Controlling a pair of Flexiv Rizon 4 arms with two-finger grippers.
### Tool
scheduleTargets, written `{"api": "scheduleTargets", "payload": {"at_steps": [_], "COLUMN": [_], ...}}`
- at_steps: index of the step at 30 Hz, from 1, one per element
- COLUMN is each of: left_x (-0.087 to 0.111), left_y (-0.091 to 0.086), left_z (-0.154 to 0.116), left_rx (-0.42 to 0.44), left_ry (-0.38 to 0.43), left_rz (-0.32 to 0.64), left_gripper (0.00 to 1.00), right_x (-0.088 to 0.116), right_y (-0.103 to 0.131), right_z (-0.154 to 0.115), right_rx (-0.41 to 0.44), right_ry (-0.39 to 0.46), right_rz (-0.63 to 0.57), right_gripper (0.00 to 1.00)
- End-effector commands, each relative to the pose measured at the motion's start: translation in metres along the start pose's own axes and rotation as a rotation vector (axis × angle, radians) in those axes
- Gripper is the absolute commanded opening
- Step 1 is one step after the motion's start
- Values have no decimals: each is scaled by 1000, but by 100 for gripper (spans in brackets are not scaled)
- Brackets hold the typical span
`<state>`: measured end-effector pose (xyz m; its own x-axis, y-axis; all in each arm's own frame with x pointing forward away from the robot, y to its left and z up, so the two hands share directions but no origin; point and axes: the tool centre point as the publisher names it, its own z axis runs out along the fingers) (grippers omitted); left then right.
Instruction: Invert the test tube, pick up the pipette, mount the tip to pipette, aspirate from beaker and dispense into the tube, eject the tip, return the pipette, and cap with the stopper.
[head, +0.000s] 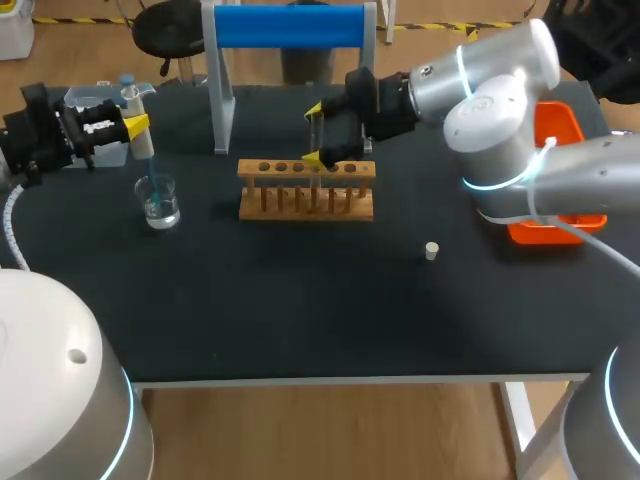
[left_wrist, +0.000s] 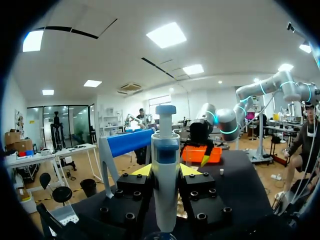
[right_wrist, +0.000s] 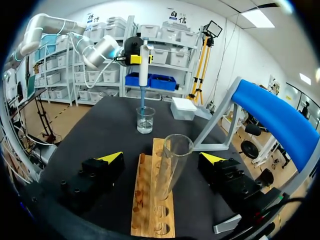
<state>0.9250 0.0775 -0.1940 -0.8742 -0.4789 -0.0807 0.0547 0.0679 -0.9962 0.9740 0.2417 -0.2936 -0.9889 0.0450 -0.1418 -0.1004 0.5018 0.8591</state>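
My left gripper (head: 135, 123) is shut on the white and blue pipette (head: 138, 125), held upright with its blue tip down in the glass beaker (head: 159, 203) of clear liquid. In the left wrist view the pipette (left_wrist: 165, 170) stands between the fingers (left_wrist: 141, 171). My right gripper (head: 317, 135) is open over the wooden rack (head: 305, 190). A clear test tube (right_wrist: 170, 170) stands mouth up in the rack (right_wrist: 150, 205), between the spread fingers (right_wrist: 111, 157) and touching neither. A small white stopper (head: 431, 250) lies on the black table to the right of the rack.
A stand with a blue roll (head: 290, 25) rises behind the rack. A clear tip box (head: 95, 100) sits at the back left behind the pipette. An orange tray (head: 557, 130) lies at the right edge, partly under my right arm.
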Motion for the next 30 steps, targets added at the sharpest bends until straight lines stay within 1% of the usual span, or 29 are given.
{"api": "scheduleTargets", "payload": {"at_steps": [1,10,30], "left_x": [0,0,0], "left_y": [-1,-1,-1], "left_z": [0,0,0], "left_rx": [-1,-1,-1], "left_ry": [-1,-1,-1], "left_rz": [0,0,0], "left_gripper": [0,0,0], "right_x": [-4,-8,-9], "right_y": [-1,-1,-2], "right_z": [3,5,3], "right_rx": [6,9,19], "right_ry": [4,2,-9], "right_rz": [-2,-14,-18], "right_gripper": [100,100,100]}}
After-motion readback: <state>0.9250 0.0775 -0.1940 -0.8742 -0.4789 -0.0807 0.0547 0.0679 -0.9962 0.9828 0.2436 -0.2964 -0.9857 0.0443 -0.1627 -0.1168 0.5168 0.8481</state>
